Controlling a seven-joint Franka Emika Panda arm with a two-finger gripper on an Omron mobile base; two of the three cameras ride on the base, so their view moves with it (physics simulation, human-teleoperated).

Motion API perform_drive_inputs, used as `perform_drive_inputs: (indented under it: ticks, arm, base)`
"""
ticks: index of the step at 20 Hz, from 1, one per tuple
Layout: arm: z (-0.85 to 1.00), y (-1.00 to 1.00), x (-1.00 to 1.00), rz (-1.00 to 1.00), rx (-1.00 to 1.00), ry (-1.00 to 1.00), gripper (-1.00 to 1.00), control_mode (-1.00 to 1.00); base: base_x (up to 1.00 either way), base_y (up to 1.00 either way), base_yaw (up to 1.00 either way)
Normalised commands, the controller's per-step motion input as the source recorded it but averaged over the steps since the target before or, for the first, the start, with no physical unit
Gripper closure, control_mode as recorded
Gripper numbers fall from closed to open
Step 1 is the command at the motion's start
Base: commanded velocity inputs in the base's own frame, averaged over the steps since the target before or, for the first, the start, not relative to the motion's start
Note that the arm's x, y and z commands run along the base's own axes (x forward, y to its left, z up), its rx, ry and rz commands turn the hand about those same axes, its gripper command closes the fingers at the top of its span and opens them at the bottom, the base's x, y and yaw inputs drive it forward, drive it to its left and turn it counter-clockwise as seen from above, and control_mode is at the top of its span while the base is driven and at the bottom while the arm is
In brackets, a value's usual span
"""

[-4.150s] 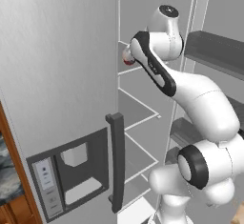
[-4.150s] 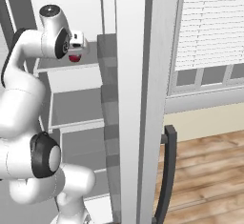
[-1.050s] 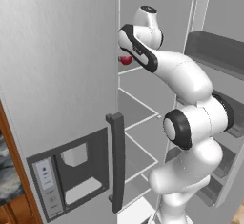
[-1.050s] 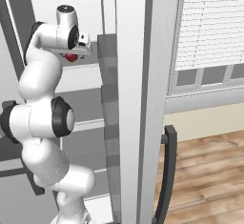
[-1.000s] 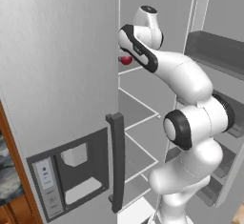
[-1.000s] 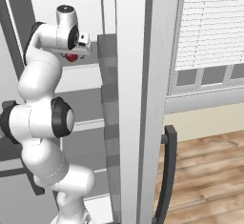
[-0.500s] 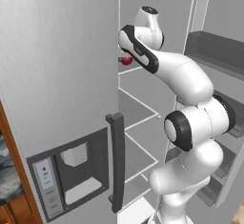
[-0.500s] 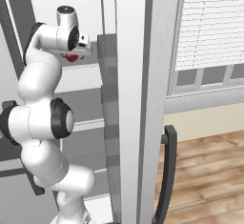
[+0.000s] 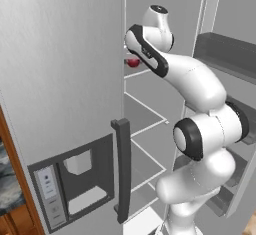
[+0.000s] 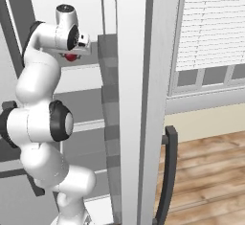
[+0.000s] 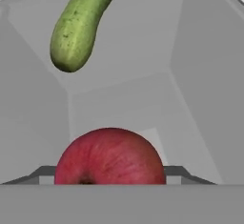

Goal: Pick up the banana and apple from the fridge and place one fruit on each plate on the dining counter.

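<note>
Apple lift in progress, upper fridge shelf.
Held just off the shelf deep inside the open fridge, right at the gripper, centred between the finger tips seen low at either side in the hand view. Jaws partly spread around the fruit, pads pressing on it. Green cucumber lies farther back on the same shelf, well apart, off to the left of the hand view. From both base views, red fruit peeks out beside the hand, arm reaching high into the compartment. Judged step: first pick, fruit gripped and starting to lift. Next: carry on lifting, withdraw straight out without clipping the door edge, then drive to the dining counter.
</note>
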Motion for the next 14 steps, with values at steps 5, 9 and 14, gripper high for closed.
perform_drive_inputs:
  ticks: [5,9,14]
  arm:
    - [-0.05,-0.03,-0.92,0.00,0.03,-0.30,1.00,-1.00]
    - [-0.04,-0.12,-0.72,0.00,0.03,-0.28,1.00,-1.00]
    - [0.16,-0.12,-0.92,0.00,0.08,-0.10,1.00,-1.00]
  base:
    - [0.00,0.00,0.00]
    - [0.00,0.00,0.00]
    - [0.00,0.00,0.00]
